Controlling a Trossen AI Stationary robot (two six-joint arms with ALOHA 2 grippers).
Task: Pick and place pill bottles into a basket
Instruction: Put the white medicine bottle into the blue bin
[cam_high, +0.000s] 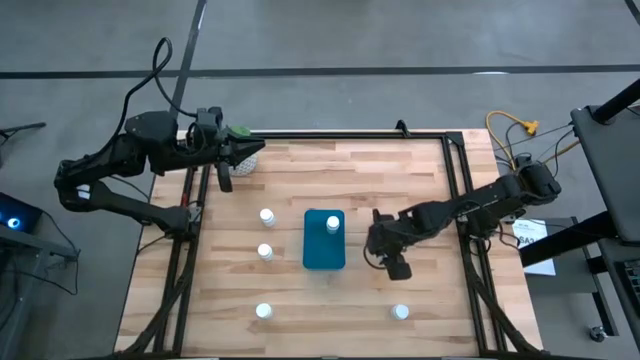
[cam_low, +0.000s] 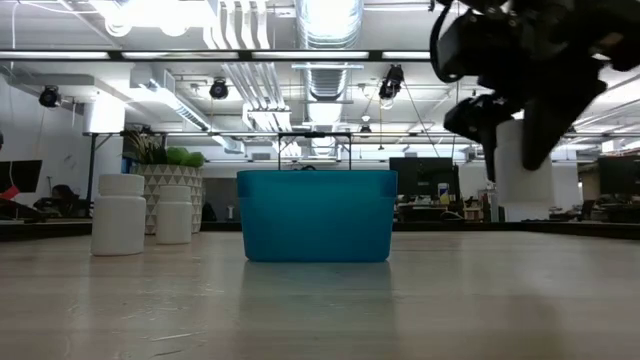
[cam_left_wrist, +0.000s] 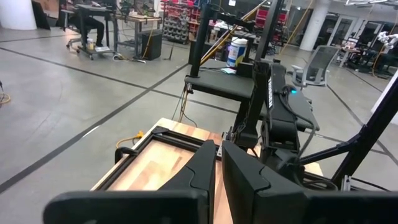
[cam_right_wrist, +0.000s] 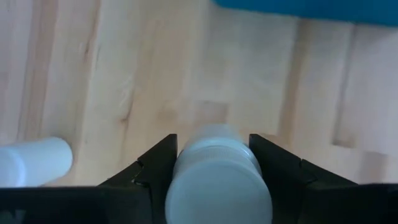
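**Right gripper holding a pill bottle beside the teal basket**

No brand, label or legible writing shows on any bottle or on the basket. The wooden table carries a teal-blue rectangular basket with rounded corners near its centre, its long axis running from the far edge toward the near edge. One white bottle in the basket stands upright at its far end. The right gripper hangs just to the right of the basket, above the tabletop, its jaws clamped on the held bottle, a plain white cylinder with a white cap seen end-on between the two dark fingers. The left gripper waits at the table's far left corner beside a white plant pot, its jaws together. Four loose bottles stand on the table: two left of the basket, one near the front left and one near the front right.
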